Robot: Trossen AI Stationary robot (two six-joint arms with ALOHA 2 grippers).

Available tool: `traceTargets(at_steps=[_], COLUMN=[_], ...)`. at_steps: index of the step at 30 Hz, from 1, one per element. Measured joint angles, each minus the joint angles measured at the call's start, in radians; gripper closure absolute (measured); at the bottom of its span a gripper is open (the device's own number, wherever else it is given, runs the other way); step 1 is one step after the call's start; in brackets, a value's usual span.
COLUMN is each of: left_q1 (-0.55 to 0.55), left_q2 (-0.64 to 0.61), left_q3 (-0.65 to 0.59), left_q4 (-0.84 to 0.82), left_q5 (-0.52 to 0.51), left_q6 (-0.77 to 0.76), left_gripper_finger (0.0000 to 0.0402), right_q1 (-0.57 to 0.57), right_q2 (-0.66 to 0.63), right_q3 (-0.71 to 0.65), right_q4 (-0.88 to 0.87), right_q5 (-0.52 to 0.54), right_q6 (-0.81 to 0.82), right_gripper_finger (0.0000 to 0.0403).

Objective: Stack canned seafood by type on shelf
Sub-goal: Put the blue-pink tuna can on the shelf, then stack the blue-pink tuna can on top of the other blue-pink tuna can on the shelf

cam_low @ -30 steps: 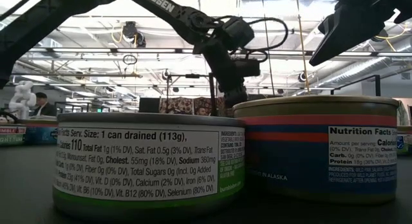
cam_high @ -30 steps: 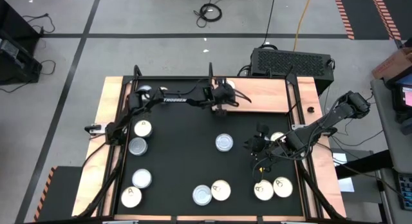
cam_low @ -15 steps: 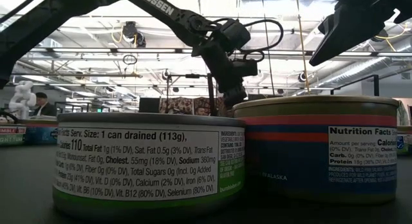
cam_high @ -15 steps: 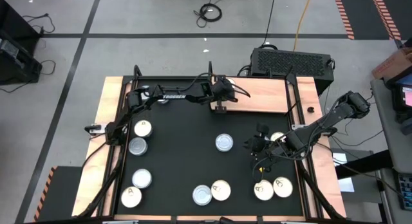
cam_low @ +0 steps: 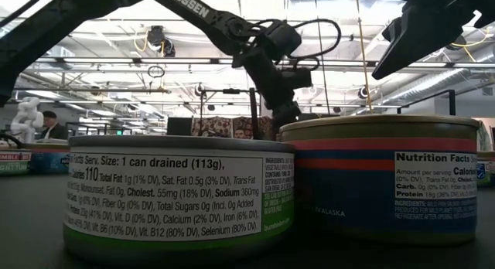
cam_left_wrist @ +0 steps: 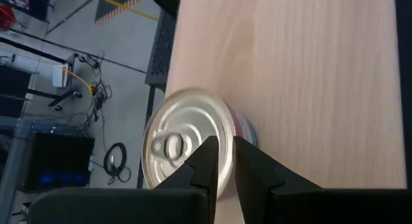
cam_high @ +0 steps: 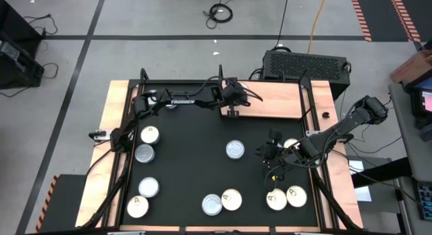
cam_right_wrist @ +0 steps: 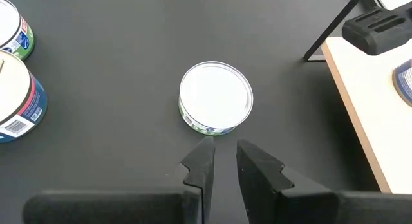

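Note:
The shelf [cam_high: 277,100] is a light wooden board at the table's far edge. One pull-tab tin [cam_left_wrist: 187,143] stands on its base near the board's far left corner; in the high view the left wrist hides it. My left gripper [cam_high: 233,112] [cam_left_wrist: 225,150] is shut, its fingertips right at that tin's side. My right gripper [cam_high: 266,152] [cam_right_wrist: 223,153] hovers shut over the black mat, just short of a silver-lidded tin [cam_right_wrist: 215,97] [cam_high: 235,149] that stands alone on the mat. My left gripper has its shut fingertips [cam_left_wrist: 209,153] in front of the pull-tab tin's side wall [cam_left_wrist: 248,130], coming slanting down from the shelf's left end. I cannot tell whether they touch it. The tin stands upright on the shelf.
Several more tins stand on the mat: a group by the left edge [cam_high: 144,153], a pair at the near edge [cam_high: 221,202] and others near the right corner [cam_high: 285,198]. Two tins [cam_low: 178,195] [cam_low: 383,180] fill the low view. A black box [cam_high: 307,63] sits behind the shelf.
My left gripper has shifted slightly toward the far edge at the shelf's left end, and its wrist has tipped a little. The right arm has kept still.

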Motion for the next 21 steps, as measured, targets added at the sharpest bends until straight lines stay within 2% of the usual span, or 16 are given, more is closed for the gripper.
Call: traceTargets(at_steps=[8, 14, 21], left_q1=[-0.061, -0.16, -0.257], left_q2=[-0.015, -0.163, -0.361], left_q3=[-0.001, 0.002, -0.001], left_q4=[0.016, -0.059, -0.458], left_q5=[0.022, 0.016, 0.013], left_q6=[0.008, 0.042, -0.106], left_gripper_finger=[0.0352, 0.0352, 0.0352], right_q1=[0.0, 0.0, 0.021], right_q2=[0.0, 0.0, 0.0], right_q3=[0.0, 0.001, 0.001], right_q4=[-0.005, -0.007, 0.011], right_q5=[0.0, -0.002, -0.004], right_q6=[0.0, 0.002, 0.008], right_gripper_finger=[0.0342, 0.0342, 0.0342])
